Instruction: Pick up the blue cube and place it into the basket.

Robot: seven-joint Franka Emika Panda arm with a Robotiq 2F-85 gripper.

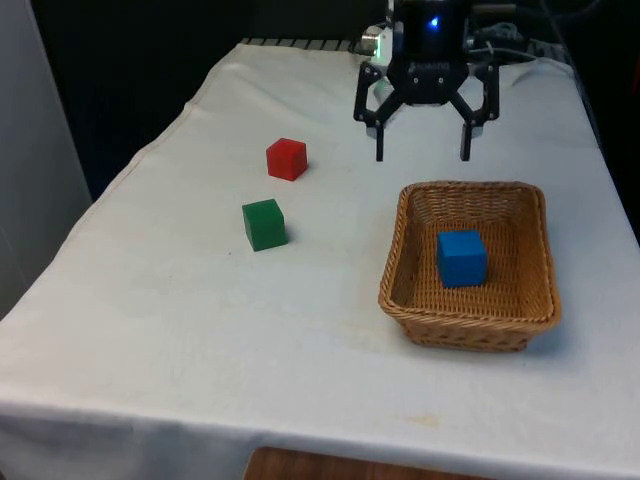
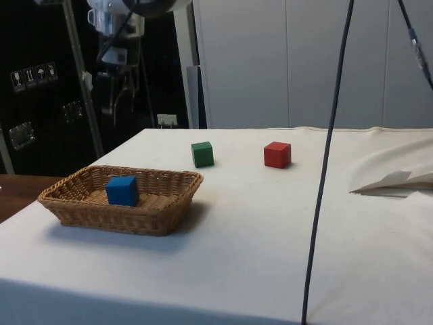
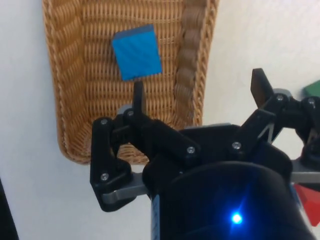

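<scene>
Inside the basket [image 1: 470, 318] sits the blue cube [image 1: 461, 258], flat on the woven floor, roughly central and clear of all four walls. Basket is a shallow rectangular tray of tan wicker with rounded corners, walls flaring outward and a thicker braided rim; the weave runs in tight horizontal ribs, plain in the wrist view. Cube is solid, matte, sharp-edged, one face toward the front camera; in the wrist view it lies slightly turned relative to the basket walls.

Gripper [image 1: 422, 153] hangs above the cloth [image 1: 180, 330] just beyond the basket's far rim, well apart from the cube. Its two slim black fingers are spread wide with nothing between them; they point down at a slight tilt, tips off the cloth. One fingertip [image 3: 138, 96] shows over the basket's floor in the wrist view.

Green cube [image 1: 264, 224] rests on the cloth to the front view's left of the basket, near it but not touching. Red cube [image 1: 286, 159] lies farther from the basket, beyond the green one, with a gap between the two. Cloth is white, smooth, with soft folds at its edges.
</scene>
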